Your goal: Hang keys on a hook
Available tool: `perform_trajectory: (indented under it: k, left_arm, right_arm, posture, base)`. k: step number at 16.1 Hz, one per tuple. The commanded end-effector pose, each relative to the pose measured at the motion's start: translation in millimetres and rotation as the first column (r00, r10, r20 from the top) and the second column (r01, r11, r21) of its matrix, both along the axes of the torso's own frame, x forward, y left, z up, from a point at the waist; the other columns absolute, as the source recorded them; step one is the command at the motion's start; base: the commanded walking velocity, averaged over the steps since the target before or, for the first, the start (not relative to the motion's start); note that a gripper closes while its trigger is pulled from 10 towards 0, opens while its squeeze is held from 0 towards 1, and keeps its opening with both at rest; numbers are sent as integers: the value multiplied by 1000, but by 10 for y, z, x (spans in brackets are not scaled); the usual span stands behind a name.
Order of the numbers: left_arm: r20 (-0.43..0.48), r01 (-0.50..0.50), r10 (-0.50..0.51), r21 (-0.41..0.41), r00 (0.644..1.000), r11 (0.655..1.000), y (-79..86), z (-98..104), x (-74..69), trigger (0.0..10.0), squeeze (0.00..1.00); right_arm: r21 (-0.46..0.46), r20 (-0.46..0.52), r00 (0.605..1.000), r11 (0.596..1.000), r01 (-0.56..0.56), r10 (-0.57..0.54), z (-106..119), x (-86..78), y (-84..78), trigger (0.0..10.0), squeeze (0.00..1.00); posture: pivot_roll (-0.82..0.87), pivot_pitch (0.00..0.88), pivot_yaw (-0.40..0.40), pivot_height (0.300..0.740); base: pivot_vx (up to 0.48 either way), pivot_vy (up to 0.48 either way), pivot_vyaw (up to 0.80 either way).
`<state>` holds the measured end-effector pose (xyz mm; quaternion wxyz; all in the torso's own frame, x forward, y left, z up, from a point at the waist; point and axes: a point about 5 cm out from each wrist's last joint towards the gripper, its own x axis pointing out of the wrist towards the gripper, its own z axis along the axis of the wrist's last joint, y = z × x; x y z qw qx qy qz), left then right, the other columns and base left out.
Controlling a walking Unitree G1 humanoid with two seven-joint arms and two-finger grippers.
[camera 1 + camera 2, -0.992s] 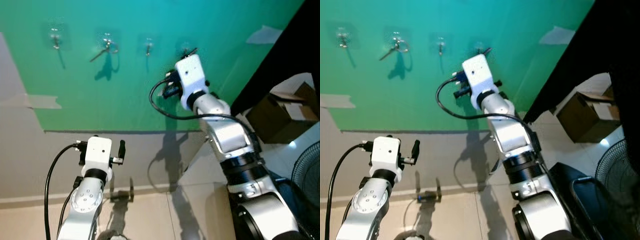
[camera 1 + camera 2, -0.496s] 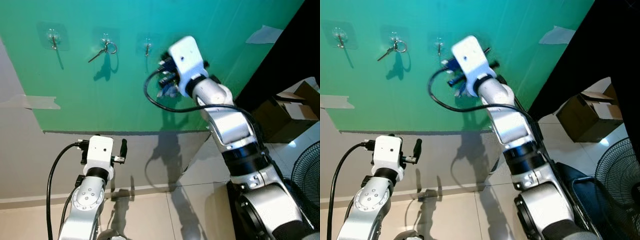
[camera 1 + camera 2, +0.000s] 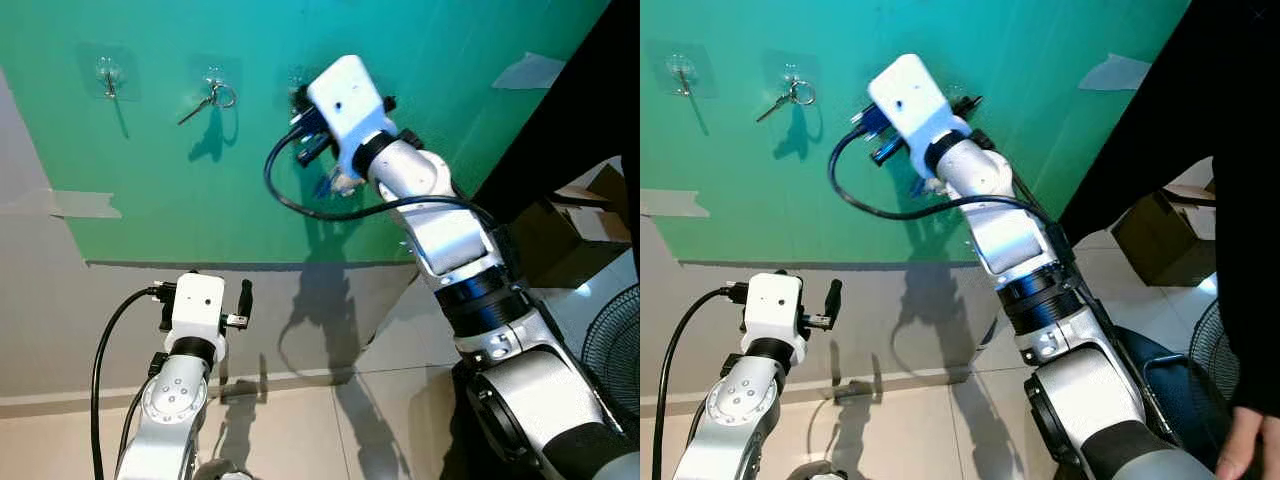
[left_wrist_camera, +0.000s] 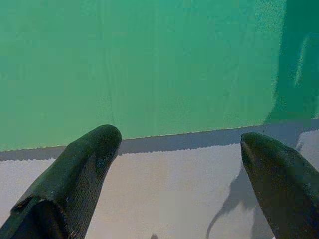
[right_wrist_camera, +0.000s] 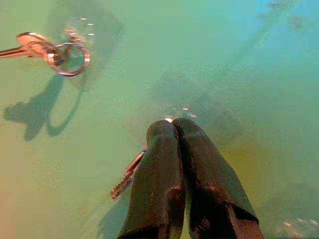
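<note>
On the green wall (image 3: 180, 180) is a row of clear stick-on hooks. The far-left hook (image 3: 108, 76) is bare, and its neighbour carries a key ring (image 3: 212, 98) (image 5: 67, 57). My right gripper (image 5: 172, 125) is raised against the wall at the third hook (image 5: 185, 112), fingers shut. A second set of keys (image 5: 128, 180) sticks out from under its fingers. My left gripper (image 4: 179, 144) is open and holds nothing, low in front of the grey part of the wall (image 3: 60, 300).
A black panel (image 3: 600, 90) stands to the right of the green wall. Past it are a cardboard box (image 3: 585, 235) and a fan (image 3: 615, 345) on the tiled floor. A person's hand (image 3: 1240, 445) shows at the lower right. Tape strips (image 3: 85, 203) stick to the wall.
My right arm has swung left along the wall and slightly up, from the fourth hook to the third, keys still held. A person's dark sleeve and hand have come in at the right.
</note>
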<state>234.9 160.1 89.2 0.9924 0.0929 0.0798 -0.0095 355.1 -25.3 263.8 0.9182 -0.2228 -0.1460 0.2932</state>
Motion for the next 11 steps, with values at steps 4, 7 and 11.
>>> perform_trajectory:
  k: [4,7,11]
  left_arm:
    - [-1,14,-14,-17,1000,1000,-87,20,13,10000,0]
    - [-4,15,-15,-19,1000,1000,-101,15,11,10000,0]
    - [-7,16,-16,-21,1000,1000,-102,8,3,10000,0]
  right_arm:
    - [-58,-36,998,997,-48,46,-174,-36,57,10000,0]
    - [-73,-52,997,995,-64,60,-252,-62,77,10000,0]
    - [-86,-61,996,994,-72,67,-305,-86,77,10000,0]
  posture:
    - [207,0,-198,740]
    - [203,0,-197,740]
    - [196,0,-195,740]
  base:
    - [0,0,0]
    - [0,0,0]
    - [0,0,0]
